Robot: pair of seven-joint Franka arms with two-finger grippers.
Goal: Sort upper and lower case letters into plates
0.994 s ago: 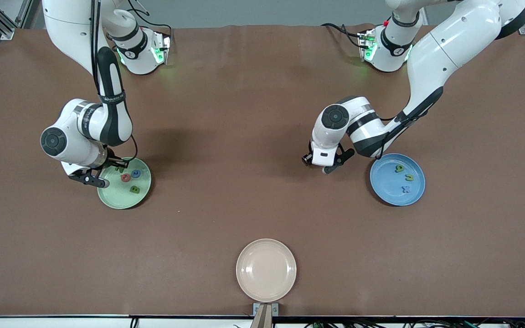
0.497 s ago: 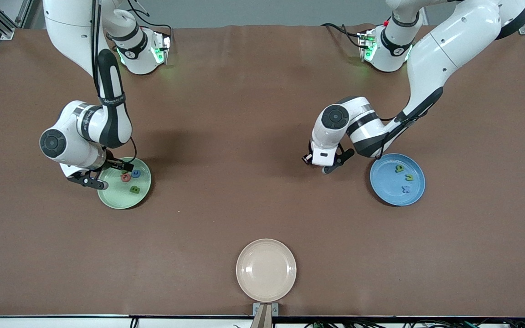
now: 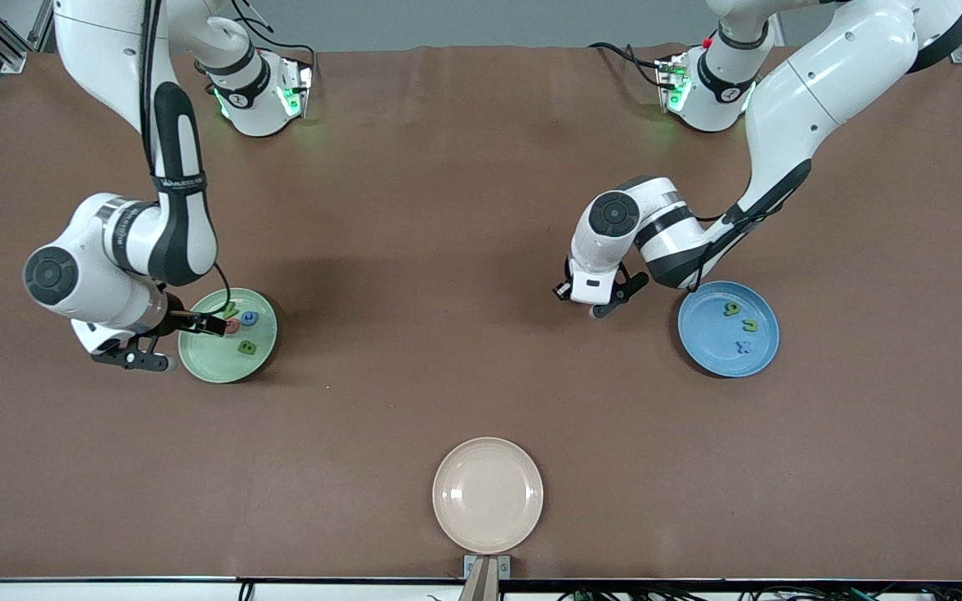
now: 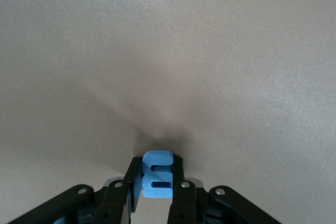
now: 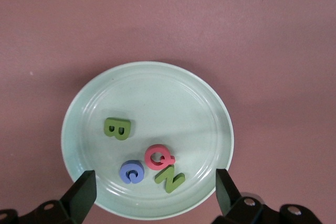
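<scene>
Matte brown table [image 3: 464,250]; left hand [image 4: 156,182] clamped on blocky blue E [image 4: 157,174], right hand [image 5: 155,192] apart over mint plate [image 5: 210,103].

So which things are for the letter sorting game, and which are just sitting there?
For the job:
- round mint green plate with four letters
- round blue plate with three letters
- blue foam letter E in the left end effector

Lying about:
- empty round cream-beige plate

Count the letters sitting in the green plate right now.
4, all in the green plate under the open right gripper: green B, red Q, blue G, green N. None looks hidden there.
</scene>
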